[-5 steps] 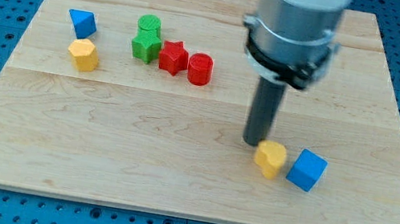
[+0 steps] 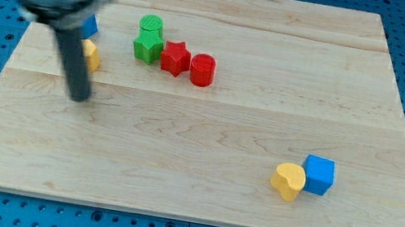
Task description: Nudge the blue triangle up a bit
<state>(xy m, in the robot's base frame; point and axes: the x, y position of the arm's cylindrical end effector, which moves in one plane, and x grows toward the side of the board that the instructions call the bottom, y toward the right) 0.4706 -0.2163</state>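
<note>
The blue triangle (image 2: 90, 26) sits near the view's top left corner of the desk (image 2: 224, 134); my arm hides most of it, so only a small blue bit shows. Just under it is a yellow block (image 2: 93, 55), and my rod covers part of that too. I cannot tell if the two touch.

I have no claw to spread or press together, only a rod. My tip (image 2: 79, 98) is on the desk below the yellow block, a little way off, touching no block.

I think going straight up from here would hit the yellow block first and shove both along. It looks better to go round the yellow block and put my tip right under the triangle, if there is room. Then I would give one short, slow push to the view's top and stop, since only a small move is asked for and the desk edge is near.

The green blocks (image 2: 148, 38), red star (image 2: 175, 58) and red round block (image 2: 202, 70) are off to the view's right; the yellow heart (image 2: 288, 181) and blue cube (image 2: 318, 174) are far away.
</note>
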